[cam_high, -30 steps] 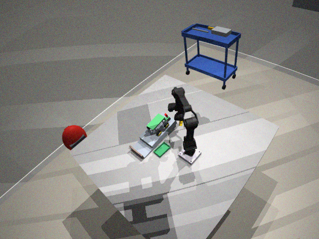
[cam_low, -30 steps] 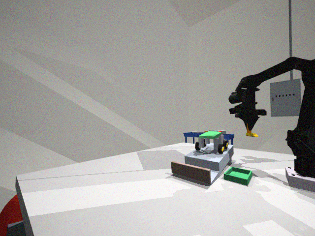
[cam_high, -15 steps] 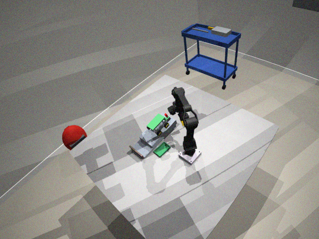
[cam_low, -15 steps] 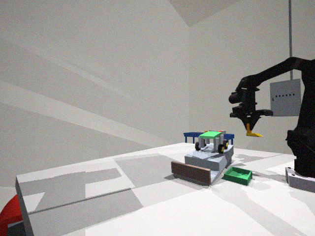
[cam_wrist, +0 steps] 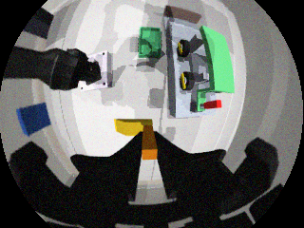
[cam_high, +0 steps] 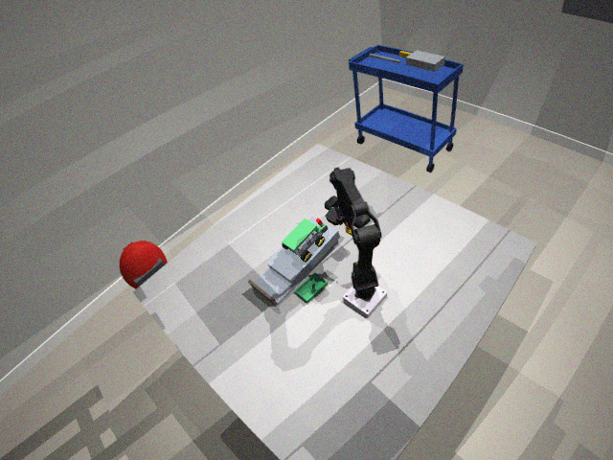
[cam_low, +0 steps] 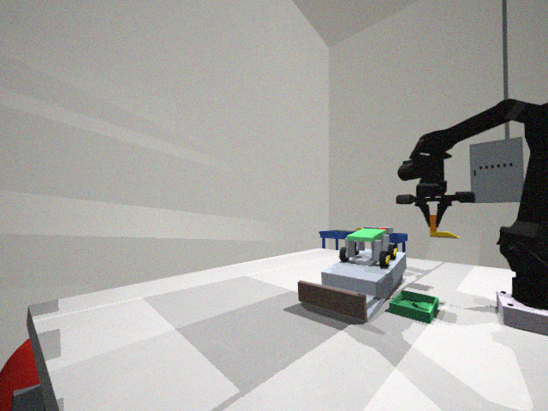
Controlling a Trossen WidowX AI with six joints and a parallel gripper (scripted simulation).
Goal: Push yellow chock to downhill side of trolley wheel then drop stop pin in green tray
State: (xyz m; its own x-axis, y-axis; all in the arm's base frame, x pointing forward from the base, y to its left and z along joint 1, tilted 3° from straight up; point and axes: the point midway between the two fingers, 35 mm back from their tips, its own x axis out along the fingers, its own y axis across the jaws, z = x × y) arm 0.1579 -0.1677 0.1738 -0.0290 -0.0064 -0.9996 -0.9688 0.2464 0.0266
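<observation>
Claw (cam_low: 432,223) (cam_wrist: 147,133) narrowly parted, gripping orange handle (cam_low: 432,223) (cam_wrist: 149,148)

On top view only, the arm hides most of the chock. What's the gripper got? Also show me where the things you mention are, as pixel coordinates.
Observer: The gripper (cam_high: 348,227) (cam_low: 432,225) (cam_wrist: 147,133) is shut on the chock's orange handle (cam_low: 432,219) (cam_wrist: 149,153); exterior and wrist both show it.

Operator: Is the chock touching the table?

Observer: No. Exterior shows the chock (cam_high: 349,230) (cam_low: 443,234) (cam_wrist: 130,126) hanging in the air above the table (cam_high: 420,242) (cam_low: 221,309) (cam_wrist: 125,102).

Operator: Which way does its yellow part stick out?

Observer: Away from the ramp (cam_high: 283,267) (cam_low: 349,276) (cam_wrist: 177,108): in the wrist view it runs left from the handle, with the ramp off to the right.
</observation>
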